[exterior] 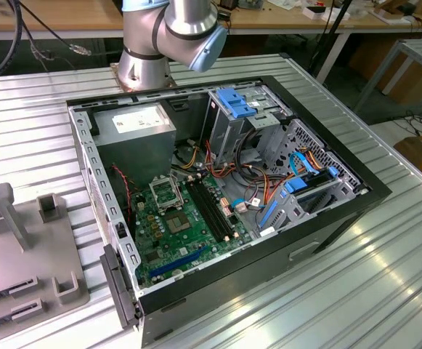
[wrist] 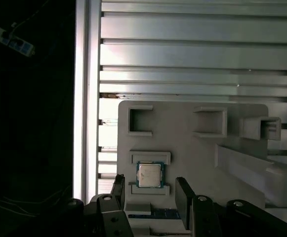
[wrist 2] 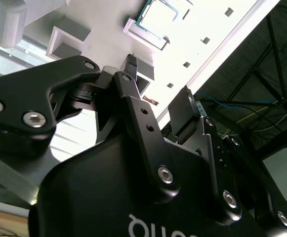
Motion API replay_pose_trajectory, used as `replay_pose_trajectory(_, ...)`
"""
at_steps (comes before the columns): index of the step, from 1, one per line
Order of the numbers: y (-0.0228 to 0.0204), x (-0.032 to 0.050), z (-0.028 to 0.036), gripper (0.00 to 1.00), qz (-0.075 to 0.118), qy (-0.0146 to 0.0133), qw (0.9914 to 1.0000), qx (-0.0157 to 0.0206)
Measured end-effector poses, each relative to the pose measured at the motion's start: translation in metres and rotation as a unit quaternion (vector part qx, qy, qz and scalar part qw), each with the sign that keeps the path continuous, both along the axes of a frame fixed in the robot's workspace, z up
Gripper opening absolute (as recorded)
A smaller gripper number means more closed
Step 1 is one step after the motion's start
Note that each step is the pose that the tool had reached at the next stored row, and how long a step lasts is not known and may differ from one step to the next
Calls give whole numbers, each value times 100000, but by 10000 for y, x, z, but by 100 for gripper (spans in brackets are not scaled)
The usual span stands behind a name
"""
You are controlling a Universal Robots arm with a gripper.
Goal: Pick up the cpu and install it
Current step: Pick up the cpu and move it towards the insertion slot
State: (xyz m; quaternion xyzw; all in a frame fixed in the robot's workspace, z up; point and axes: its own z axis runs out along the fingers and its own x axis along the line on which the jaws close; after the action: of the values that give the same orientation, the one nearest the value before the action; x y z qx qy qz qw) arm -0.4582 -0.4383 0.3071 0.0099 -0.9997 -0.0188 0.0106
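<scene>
The gripper [wrist: 150, 193] is hovering with jaws part open and empty. The cpu [wrist: 149, 175] is lying flat on the grey fixture plate [wrist: 192, 158], just beyond the fingertips, centred on their gap and touching neither.

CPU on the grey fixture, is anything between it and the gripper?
Nothing visible does. In the second wrist view the cpu lies uncovered on the grey fixture, open space between it and the open gripper.
</scene>
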Motion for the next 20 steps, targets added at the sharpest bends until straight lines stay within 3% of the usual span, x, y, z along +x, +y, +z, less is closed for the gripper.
replay_pose_trajectory(5,0,0,-1,55,1,-1,100000,2)
replay_pose_trajectory(6,0,0,-1,61,1,-4,100000,-1)
replay_pose_trajectory(20,0,0,-30,61,1,-7,100000,1)
